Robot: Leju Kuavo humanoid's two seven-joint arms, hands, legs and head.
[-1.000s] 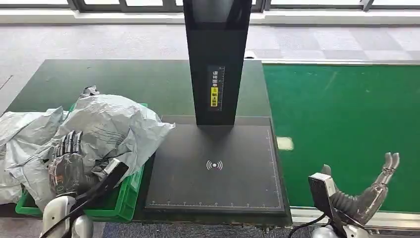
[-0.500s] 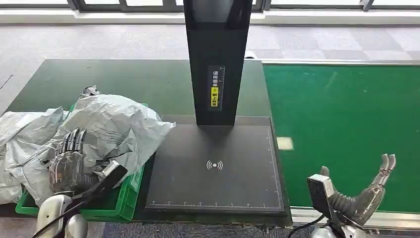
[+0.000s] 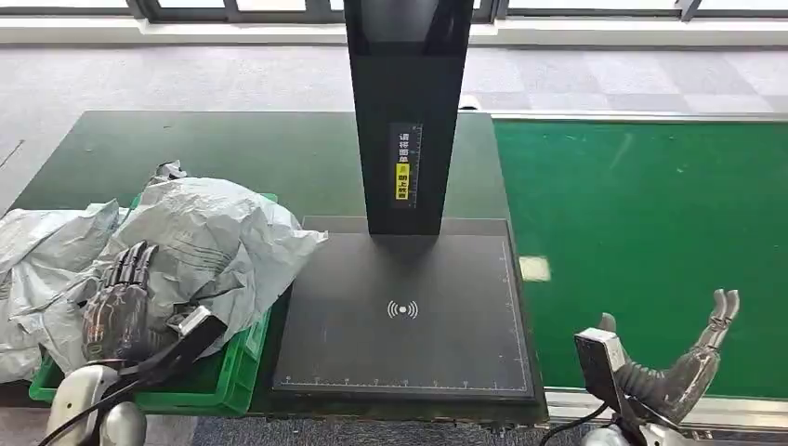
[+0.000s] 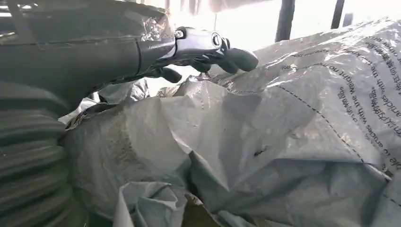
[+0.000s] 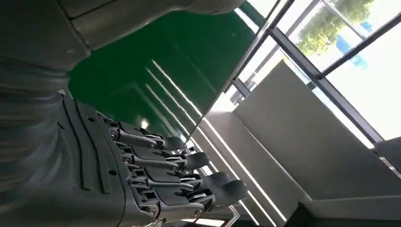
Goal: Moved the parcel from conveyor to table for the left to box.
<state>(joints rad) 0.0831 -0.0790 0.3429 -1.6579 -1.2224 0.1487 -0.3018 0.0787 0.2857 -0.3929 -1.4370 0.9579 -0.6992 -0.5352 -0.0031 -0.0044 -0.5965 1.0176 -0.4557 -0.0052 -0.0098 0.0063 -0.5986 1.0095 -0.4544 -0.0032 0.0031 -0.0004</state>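
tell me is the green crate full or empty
Full: crumpled grey parcels heap above the green crate's rim and spill over its side. The left hand rests on them.

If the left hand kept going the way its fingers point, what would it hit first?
Probably the grey parcel heaped in the green bin: the left hand points up across its crumpled plastic, though depth is unclear.

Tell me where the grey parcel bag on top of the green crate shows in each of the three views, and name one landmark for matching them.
Head view: the grey parcel bag lies at left, heaped on the green crate, beside the black scanner pad.
Left wrist view: the crinkled bag takes up most of the picture, printed text at one edge.
Right wrist view: not in it; it looks over the green conveyor.
Shared landmark: the left hand, over the bag.
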